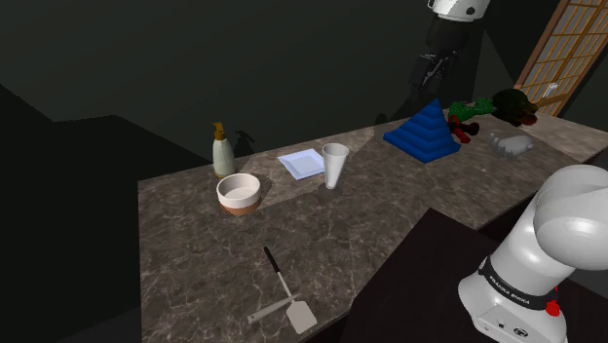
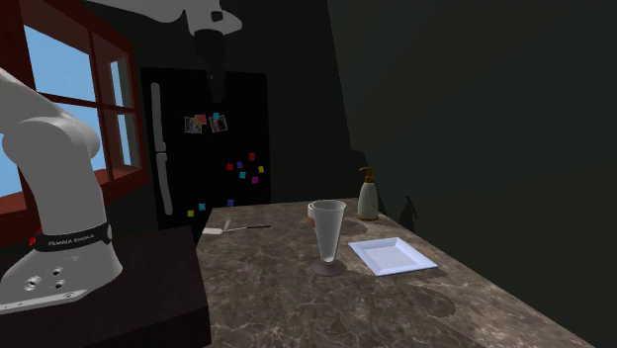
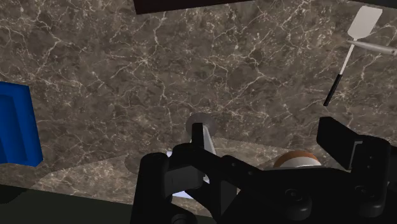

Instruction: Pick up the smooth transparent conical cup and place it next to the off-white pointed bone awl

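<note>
The clear conical cup (image 1: 335, 165) (image 2: 327, 237) stands upright on its small foot near the middle of the dark marble counter (image 1: 390, 209), beside a white square plate (image 1: 301, 163). The pale awl (image 1: 263, 314) (image 3: 376, 48) lies across a spatula (image 1: 288, 296) at the counter's near end in the shoulder view. My black gripper (image 1: 435, 76) (image 2: 215, 81) hangs high above the counter, far from the cup. In the wrist view, the gripper (image 3: 267, 128) is open with nothing between its fingers, and the cup's foot (image 3: 203, 119) shows beneath one finger.
A white and brown bowl (image 1: 239, 192) and a soap bottle (image 1: 223, 151) stand left of the cup in the shoulder view. A blue stepped pyramid (image 1: 422, 130), red and green items (image 1: 475, 112) and a white object (image 1: 512, 146) sit at the far right. The dark stand (image 1: 429, 283) borders the counter.
</note>
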You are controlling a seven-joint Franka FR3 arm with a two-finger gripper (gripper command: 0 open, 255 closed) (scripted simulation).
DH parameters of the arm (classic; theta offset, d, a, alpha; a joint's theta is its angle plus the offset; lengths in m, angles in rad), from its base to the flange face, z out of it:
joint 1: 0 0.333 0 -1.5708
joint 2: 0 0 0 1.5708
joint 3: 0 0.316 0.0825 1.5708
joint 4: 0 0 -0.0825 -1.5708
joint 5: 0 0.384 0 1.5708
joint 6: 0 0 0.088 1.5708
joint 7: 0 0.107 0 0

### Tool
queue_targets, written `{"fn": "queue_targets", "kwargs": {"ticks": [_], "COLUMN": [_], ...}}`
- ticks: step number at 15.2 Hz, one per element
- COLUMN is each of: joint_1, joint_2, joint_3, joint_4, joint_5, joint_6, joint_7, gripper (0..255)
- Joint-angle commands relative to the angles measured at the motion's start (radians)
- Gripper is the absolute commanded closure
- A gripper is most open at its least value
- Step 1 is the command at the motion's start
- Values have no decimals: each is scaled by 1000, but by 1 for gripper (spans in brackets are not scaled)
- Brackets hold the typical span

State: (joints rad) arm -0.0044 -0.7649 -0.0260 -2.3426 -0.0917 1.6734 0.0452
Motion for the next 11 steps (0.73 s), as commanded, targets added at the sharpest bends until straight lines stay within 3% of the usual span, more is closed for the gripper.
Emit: {"fn": "queue_targets", "kwargs": {"ticks": [1,11], "joint_1": [0,-12], "joint_2": [0,275], "joint_3": [0,8], "joint_4": [0,-56], "joint_5": [0,-47], "joint_6": [0,343], "joint_7": [0,39], "gripper": [0,0]}}
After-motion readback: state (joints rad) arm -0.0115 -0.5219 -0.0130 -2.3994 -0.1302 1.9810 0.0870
